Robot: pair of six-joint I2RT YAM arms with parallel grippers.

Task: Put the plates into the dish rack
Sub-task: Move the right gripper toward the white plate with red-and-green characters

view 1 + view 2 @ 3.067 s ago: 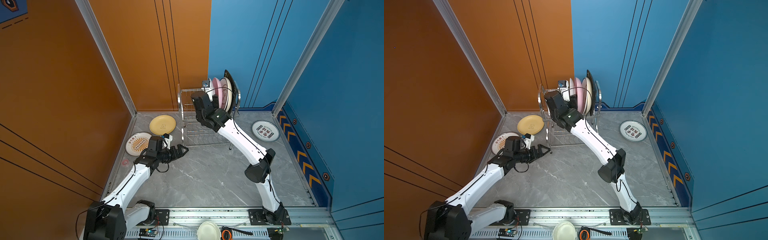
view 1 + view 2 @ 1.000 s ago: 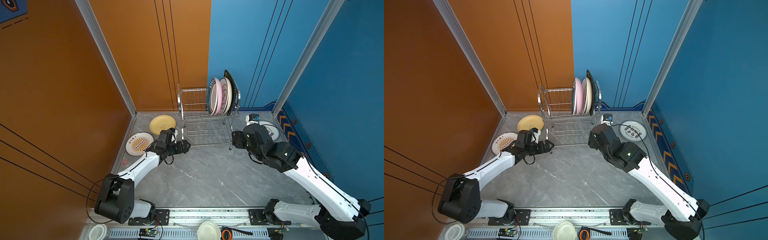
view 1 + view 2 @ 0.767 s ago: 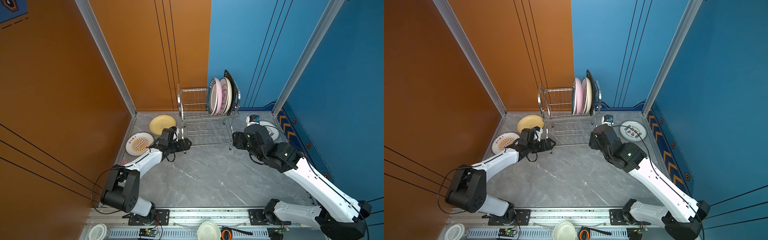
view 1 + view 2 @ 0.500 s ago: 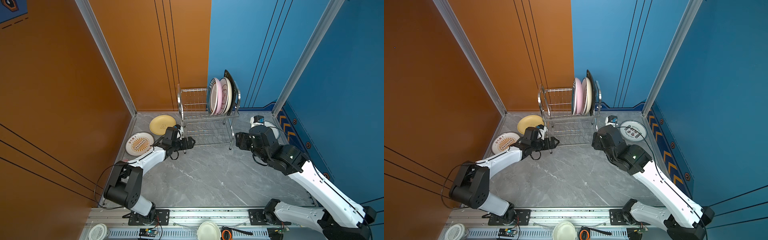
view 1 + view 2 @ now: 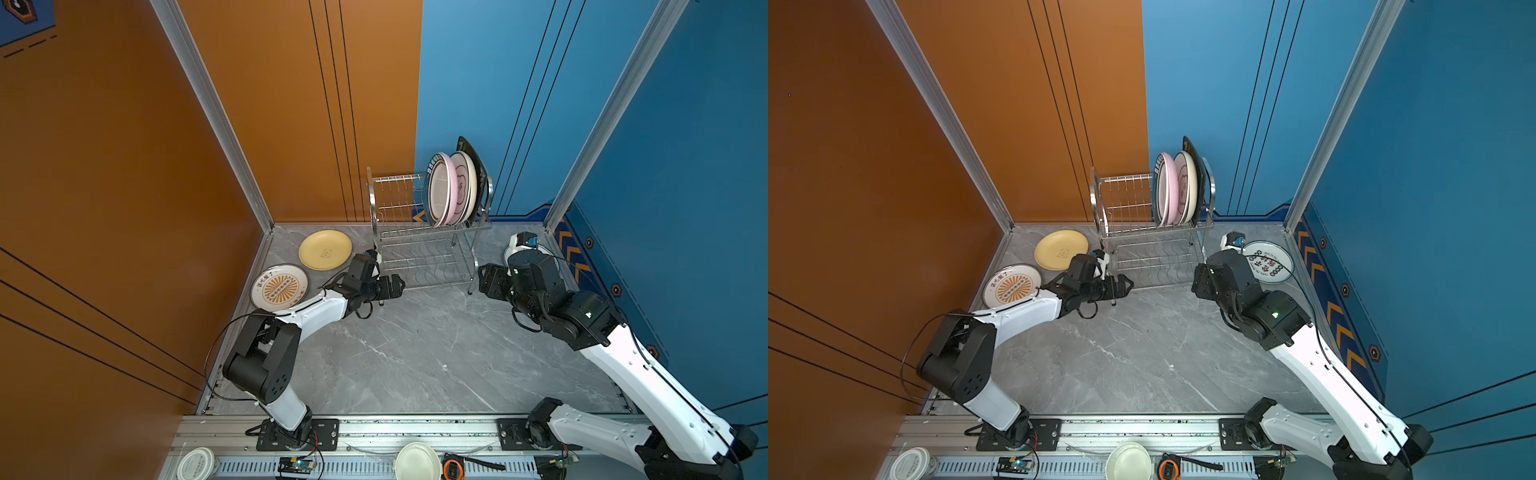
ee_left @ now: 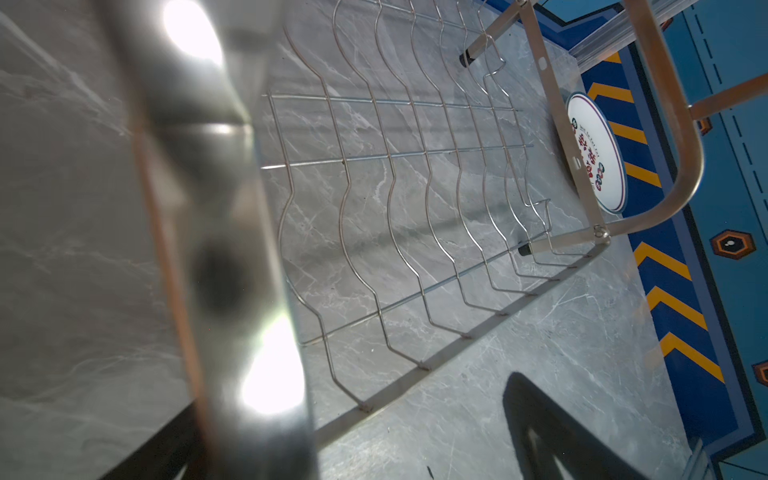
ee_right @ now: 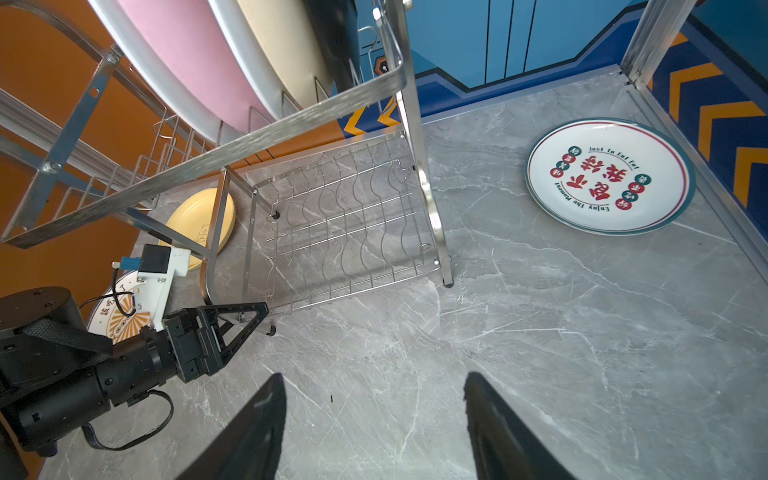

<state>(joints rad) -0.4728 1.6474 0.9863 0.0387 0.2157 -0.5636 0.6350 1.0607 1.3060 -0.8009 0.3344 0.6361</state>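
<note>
Rack: the dish rack (image 7: 291, 121) stands on the desk (image 5: 415, 353).
Upper tier: four plates stand on edge, packed together at the rack's right end. From left they are a dark-rimmed white plate (image 5: 1157, 166), a pink plate (image 5: 1169, 189), a cream plate (image 5: 1185, 187) and a black square plate (image 5: 1201, 178).
Flat on the desk: three plates. The yellow plate (image 5: 325, 249) is just left of the rack. The sunburst plate (image 5: 279, 286) is farther left and forward of it. The white plate with red characters (image 5: 1268, 262) is off the rack's right side.
Plate count: seven in view, four racked and three lying flat (one of each kind).
Left gripper: my left gripper (image 5: 1126, 284) is spread wide and holds nothing, down at the rack's front-left leg. In my left wrist view the steel tube is a close blur between my jaws, and I cannot tell if it touches.
Right gripper: my right gripper (image 7: 374, 380) is partly spread and empty. It is over bare desk just off the rack's front-right leg.
Other containers: one small white bowl (image 5: 417, 463) and one white lidded tub (image 5: 195, 463) sit well in front of the rack, by the arms' base rail.
</note>
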